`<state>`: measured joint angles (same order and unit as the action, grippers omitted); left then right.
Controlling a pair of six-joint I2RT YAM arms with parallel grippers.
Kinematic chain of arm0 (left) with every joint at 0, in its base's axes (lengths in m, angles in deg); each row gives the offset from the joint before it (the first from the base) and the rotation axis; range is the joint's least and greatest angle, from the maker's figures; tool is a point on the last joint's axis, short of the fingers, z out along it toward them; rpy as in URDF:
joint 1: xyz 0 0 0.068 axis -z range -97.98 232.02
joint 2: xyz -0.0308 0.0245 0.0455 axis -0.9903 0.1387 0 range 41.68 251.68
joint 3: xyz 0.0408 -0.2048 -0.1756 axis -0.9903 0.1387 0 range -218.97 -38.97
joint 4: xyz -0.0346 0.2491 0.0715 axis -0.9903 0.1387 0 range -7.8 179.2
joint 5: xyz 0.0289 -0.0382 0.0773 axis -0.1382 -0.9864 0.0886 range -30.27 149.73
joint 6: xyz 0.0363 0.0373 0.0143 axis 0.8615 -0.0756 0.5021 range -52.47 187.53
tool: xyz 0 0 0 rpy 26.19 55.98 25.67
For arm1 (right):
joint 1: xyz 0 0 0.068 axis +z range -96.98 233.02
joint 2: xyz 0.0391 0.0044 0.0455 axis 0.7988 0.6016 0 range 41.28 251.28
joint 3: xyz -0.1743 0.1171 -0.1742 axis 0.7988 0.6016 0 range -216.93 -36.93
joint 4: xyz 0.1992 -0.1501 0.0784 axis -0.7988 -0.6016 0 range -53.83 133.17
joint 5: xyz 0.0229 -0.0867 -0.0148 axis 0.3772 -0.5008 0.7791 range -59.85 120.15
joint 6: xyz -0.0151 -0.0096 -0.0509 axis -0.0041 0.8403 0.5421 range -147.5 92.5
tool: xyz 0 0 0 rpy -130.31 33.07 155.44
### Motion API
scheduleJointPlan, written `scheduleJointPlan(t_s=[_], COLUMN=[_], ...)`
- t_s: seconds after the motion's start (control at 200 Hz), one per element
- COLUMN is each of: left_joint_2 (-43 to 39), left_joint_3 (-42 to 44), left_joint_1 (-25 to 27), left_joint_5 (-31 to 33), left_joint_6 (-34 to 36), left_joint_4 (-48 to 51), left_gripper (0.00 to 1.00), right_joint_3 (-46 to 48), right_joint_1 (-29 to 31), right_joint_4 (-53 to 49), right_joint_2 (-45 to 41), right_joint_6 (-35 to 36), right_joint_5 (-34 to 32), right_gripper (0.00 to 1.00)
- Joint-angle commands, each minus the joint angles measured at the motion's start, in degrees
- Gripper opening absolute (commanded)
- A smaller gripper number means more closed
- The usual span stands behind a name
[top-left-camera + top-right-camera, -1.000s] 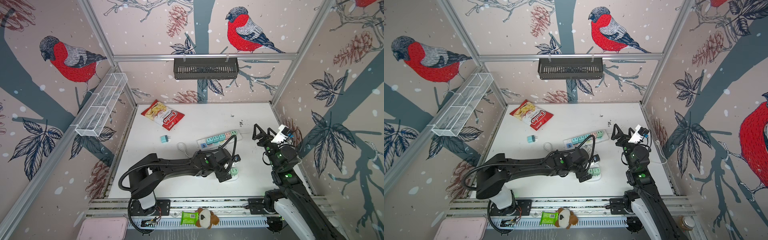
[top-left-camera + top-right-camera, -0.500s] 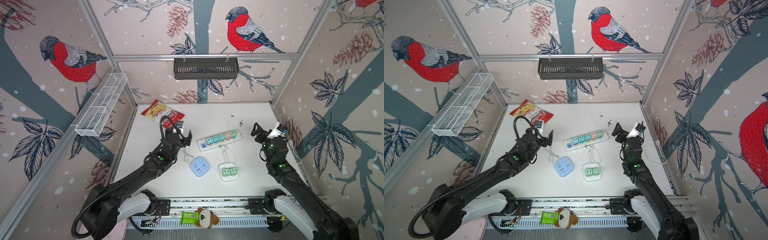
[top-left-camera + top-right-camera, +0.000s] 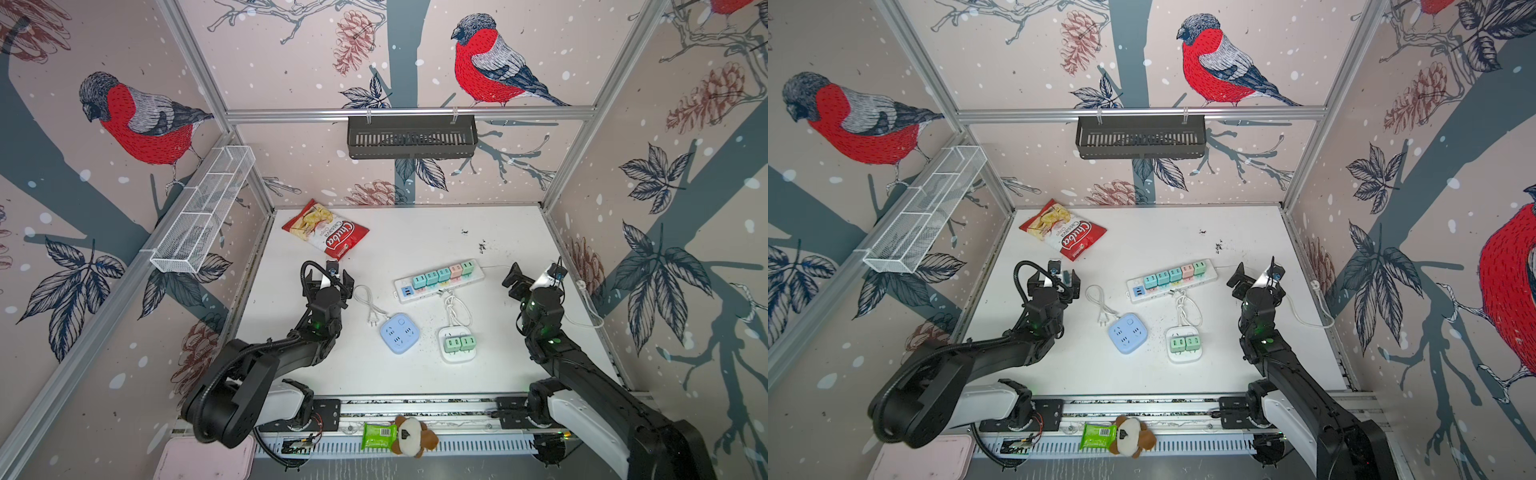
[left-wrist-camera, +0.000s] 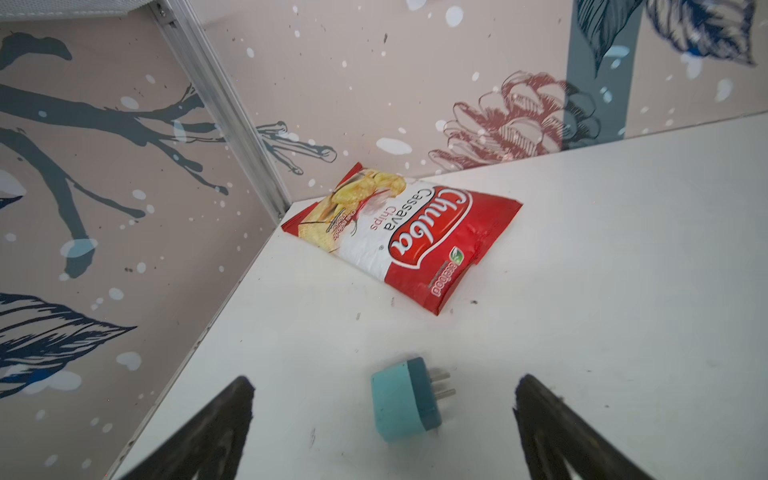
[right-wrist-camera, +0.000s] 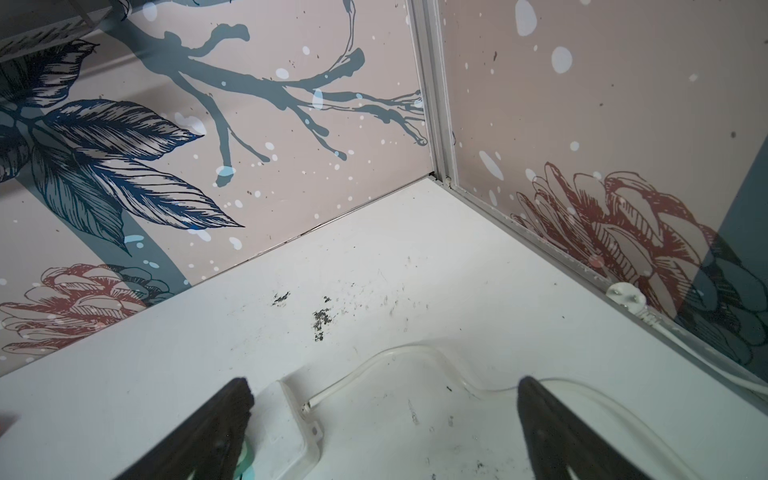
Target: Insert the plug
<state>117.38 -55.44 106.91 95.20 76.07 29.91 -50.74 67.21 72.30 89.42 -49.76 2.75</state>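
On the near half of the table point(image 3: 415, 374), a blue socket cube point(image 3: 400, 333) with empty holes sits beside a small white socket block point(image 3: 457, 345) that carries two green plugs. A second ago the left arm was stretched across to that block. It has since swung back to the left, and the left gripper point(image 3: 338, 276) now hangs wide open over the teal plug point(image 4: 405, 401). The plug lies on its side on the table between the fingers, untouched, so the task looks to be at the start of a fresh pick. The right gripper point(image 3: 533, 277) is wide open and empty, just right of the long power strip point(image 3: 440, 279), whose coloured plugs fill its row. The plug sits well in from the table's left edge and wall, which leaves plenty of room on that side. To the right a loose white cable point(image 3: 370, 305) lies between the plug and the cube. Farther back, the chips bag point(image 3: 326, 233) lies in the far-left corner.
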Motion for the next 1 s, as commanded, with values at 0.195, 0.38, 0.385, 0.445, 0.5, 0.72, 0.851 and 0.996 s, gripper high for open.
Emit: scheduleJointPlan(t_s=[0.195,0.38,0.385,0.445,0.5,0.72,0.851,0.996], left_joint_2=[-4.4,-6.1,-6.0,-5.7,-5.6,-9.2,-1.7,9.3], left_joint_3=[5.3,7.3,7.2,6.7,5.7,10.2,3.6,-0.3], left_joint_1=[-2.0,-7.2,-7.3,-8.9,-12.5,-16.1,-16.6,-13.7], left_joint_5=[3.4,-2.2,-2.3,-2.8,-4.9,2.0,6.0,6.3], left_joint_6=[-5.9,-11.6,-11.7,-13.6,-18.0,-22.1,-19.5,-10.9], left_joint_4=[-10.0,-9.4,-9.4,-7.9,-4.7,-7.5,-5.0,-12.7], left_gripper=[0.97,0.97,0.97,0.97,0.97,0.97,0.97,0.97], right_joint_3=[5.8,8.6,8.7,9.8,11.0,8.3,5.0,2.4], right_joint_1=[3.1,2.5,2.5,2.7,2.7,3.5,4.2,5.3], right_joint_4=[4.0,13.5,13.9,18.8,24.2,34.5,38.4,37.6], right_joint_2=[-5.3,2.2,2.3,5.6,8.6,19.7,27.1,30.7], right_joint_6=[18.0,20.2,20.4,21.2,22.2,25.1,26.5,28.3], right_joint_5=[-0.6,-1.2,-1.2,-1.8,-1.9,0.1,-0.6,-3.5], right_gripper=[1.00,0.99,0.99,0.99,1.00,1.00,1.00,0.99])
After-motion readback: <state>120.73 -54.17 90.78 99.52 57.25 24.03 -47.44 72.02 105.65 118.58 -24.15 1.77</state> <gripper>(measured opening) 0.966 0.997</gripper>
